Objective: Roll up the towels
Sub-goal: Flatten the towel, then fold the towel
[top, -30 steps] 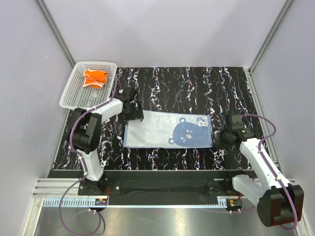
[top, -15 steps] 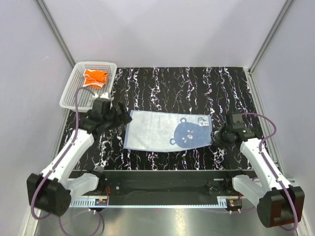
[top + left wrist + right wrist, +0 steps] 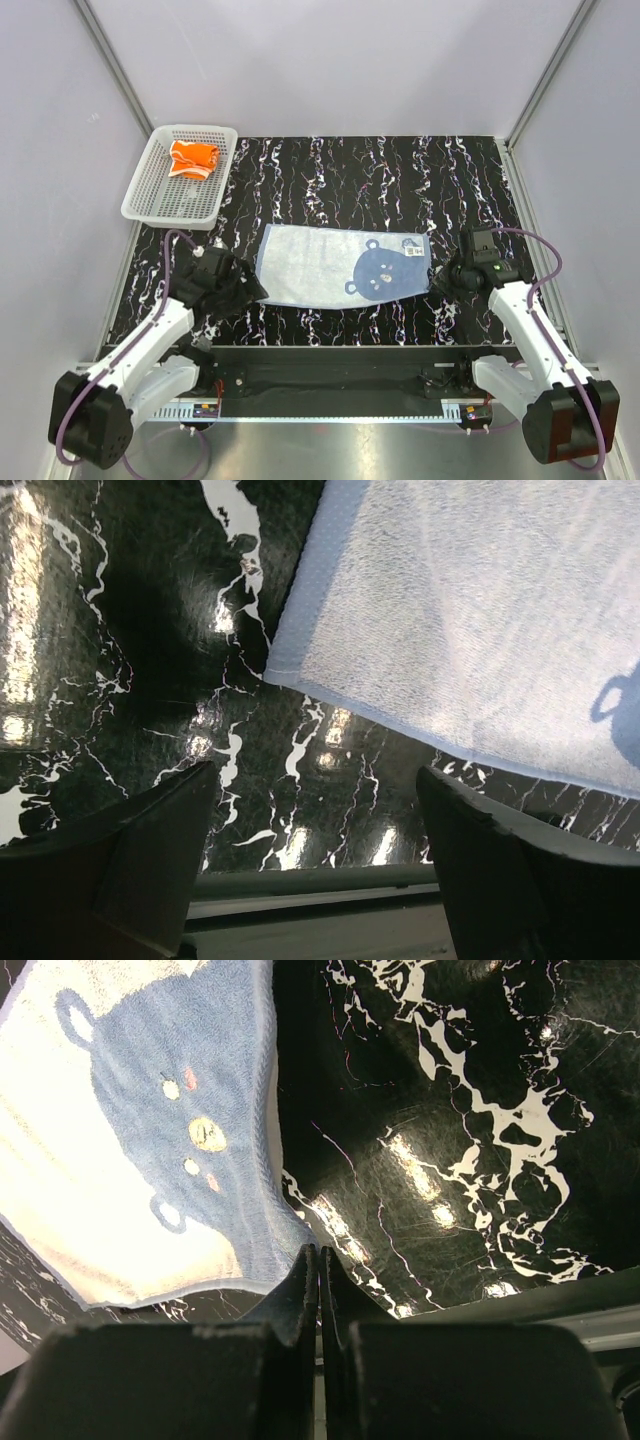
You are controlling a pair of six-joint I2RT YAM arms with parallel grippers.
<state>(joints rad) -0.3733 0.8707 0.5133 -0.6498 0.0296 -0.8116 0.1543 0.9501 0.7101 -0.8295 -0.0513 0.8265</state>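
Note:
The light blue towel [image 3: 340,265] with a dark bear print lies spread flat on the black marbled table [image 3: 400,170]. My left gripper [image 3: 252,291] is open and empty just off the towel's near left corner; in the left wrist view that corner [image 3: 290,660] lies ahead of the gripper [image 3: 315,780], apart from both fingers. My right gripper [image 3: 446,278] is shut at the towel's near right corner; in the right wrist view the cloth edge [image 3: 262,1260] rises into the closed gripper [image 3: 318,1250]. The orange towel [image 3: 193,158] lies bunched in the white basket.
The white mesh basket [image 3: 150,205] stands at the far left corner of the table. Grey walls and metal posts close in the sides and back. The table's front edge rail [image 3: 320,885] runs just below the left gripper.
My left arm has drawn back from the towel's far left corner to the near left, open. The towel's left end now lies flatter. The right arm has not moved.

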